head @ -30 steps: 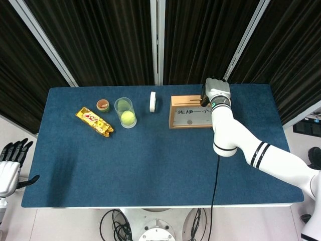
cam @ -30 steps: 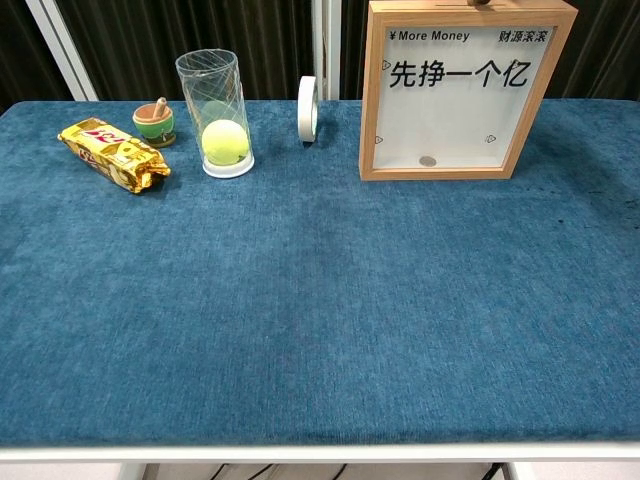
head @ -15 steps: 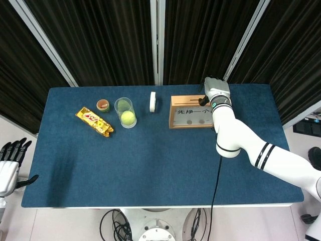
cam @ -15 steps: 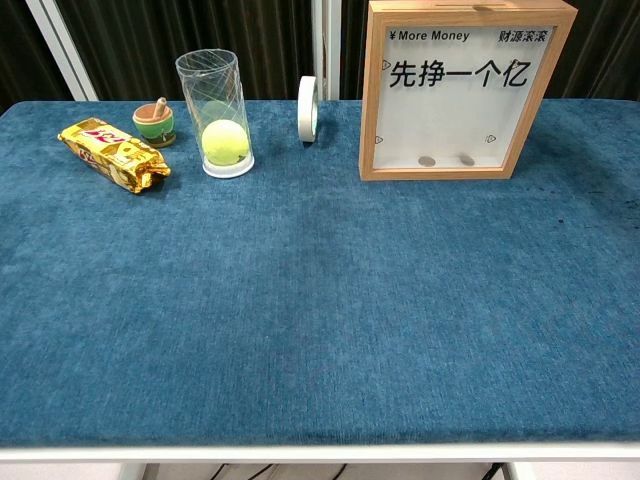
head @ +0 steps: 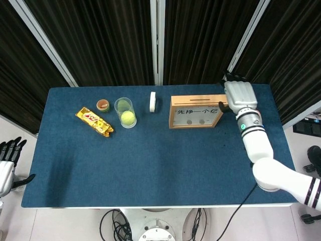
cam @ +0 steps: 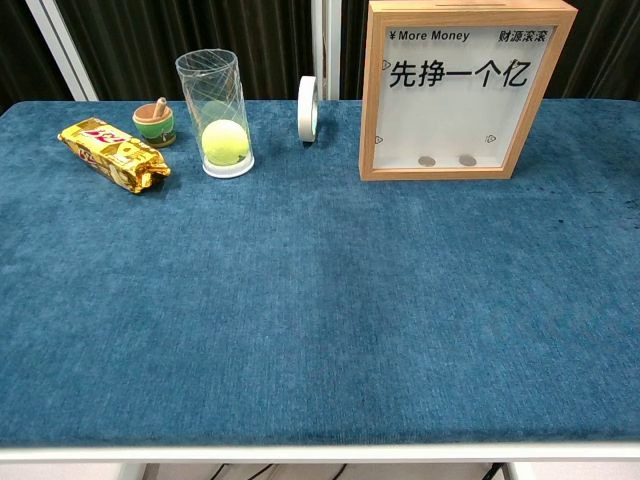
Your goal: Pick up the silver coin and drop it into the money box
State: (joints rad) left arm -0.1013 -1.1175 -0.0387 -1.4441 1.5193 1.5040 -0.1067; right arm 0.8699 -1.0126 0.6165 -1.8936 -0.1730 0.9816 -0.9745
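Note:
The wooden money box (head: pixel 173 111) (cam: pixel 367 90) stands upright at the back of the blue table, with a slot in its top. Behind its clear front lie two silver coins (cam: pixel 427 160) (cam: pixel 467 160), also seen from above as coins (head: pixel 189 121) (head: pixel 201 121). My right hand (head: pixel 239 93) hovers just right of the box's top corner, its fingers extended and nothing in them; the chest view does not show it. My left hand (head: pixel 7 161) hangs off the table's front-left corner, fingers spread and empty.
A clear cup (cam: pixel 212 110) holding a tennis ball (cam: pixel 225 142) stands at the back left. Beside it are a gold snack packet (cam: pixel 112 154) and a small green pot (cam: pixel 153 122). A white tape roll (cam: pixel 307 108) stands on edge left of the box.
A second coin has landed at the bottom of the box beside the first. My right hand has moved from above the slot to the right of the box. The left hand stayed about where it was.

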